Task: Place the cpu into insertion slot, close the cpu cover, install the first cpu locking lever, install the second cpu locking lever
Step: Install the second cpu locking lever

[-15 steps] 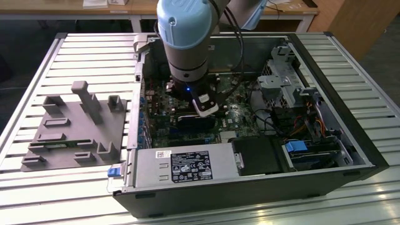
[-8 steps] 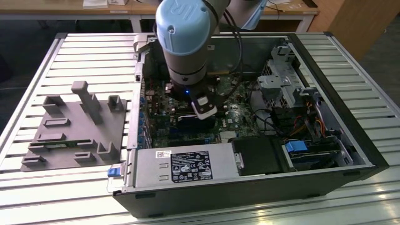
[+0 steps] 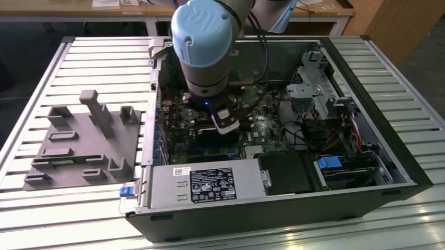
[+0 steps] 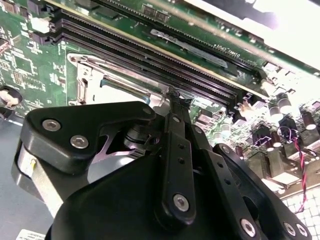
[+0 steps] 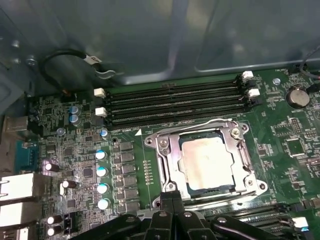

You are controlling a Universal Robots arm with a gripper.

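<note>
Inside the open computer case [image 3: 278, 208], the arm [image 3: 205, 47] reaches straight down over the motherboard [image 3: 268, 130], its gripper [image 3: 215, 136] low above the board's middle. In the first wrist view the cpu [image 5: 207, 162] lies seated in the insertion slot [image 5: 190, 192], its dull silver top facing up. The cpu cover [image 5: 167, 160], a silver metal frame, lies down flat around the chip, framing it on all sides. The gripper's black linkage [image 5: 172, 220] sits at the socket's 6 o'clock edge, with the fingertips brought together right at the frame's rim; whether the jaws pinch anything I cannot tell. The second wrist view shows one slim black finger [image 4: 176, 135] ending at the metal socket frame [image 4: 90, 80], just beside the long black memory slots [image 4: 150, 55]. Those slots run along the socket's 12 o'clock side in the first wrist view. At the case's 9 o'clock in the exterior view, a grey fixture tray [image 3: 76, 151] rests on the slatted table [image 3: 41, 219].
</note>
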